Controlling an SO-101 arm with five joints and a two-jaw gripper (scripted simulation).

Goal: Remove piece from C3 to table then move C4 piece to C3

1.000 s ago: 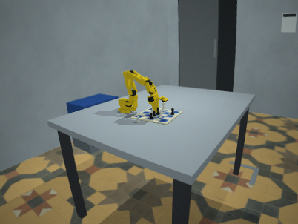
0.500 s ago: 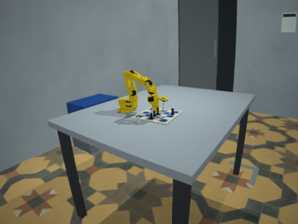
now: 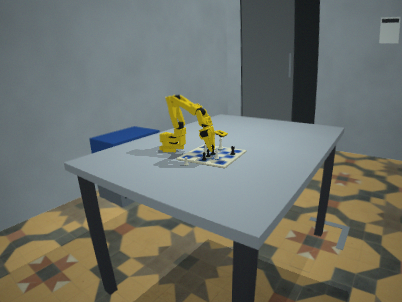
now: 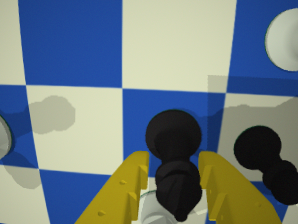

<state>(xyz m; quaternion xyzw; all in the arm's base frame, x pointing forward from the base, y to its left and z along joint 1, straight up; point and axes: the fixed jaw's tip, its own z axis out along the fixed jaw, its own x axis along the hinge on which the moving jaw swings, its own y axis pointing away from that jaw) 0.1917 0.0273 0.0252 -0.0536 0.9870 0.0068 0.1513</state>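
In the wrist view a black piece (image 4: 174,163) stands upright on a blue square of the blue and cream board (image 4: 173,50). My gripper (image 4: 174,183) has its yellow jaws on either side of this piece, slightly open, with a narrow gap on each side. Another black piece (image 4: 260,149) stands on the square to the right. In the exterior view the yellow arm reaches down over the board (image 3: 212,156) with the gripper (image 3: 211,149) low among the pieces. A small white piece (image 3: 187,161) stands on the table just off the board's near left edge.
A black piece (image 3: 233,149) stands near the board's right side. A blue box (image 3: 122,137) sits behind the table's left end.
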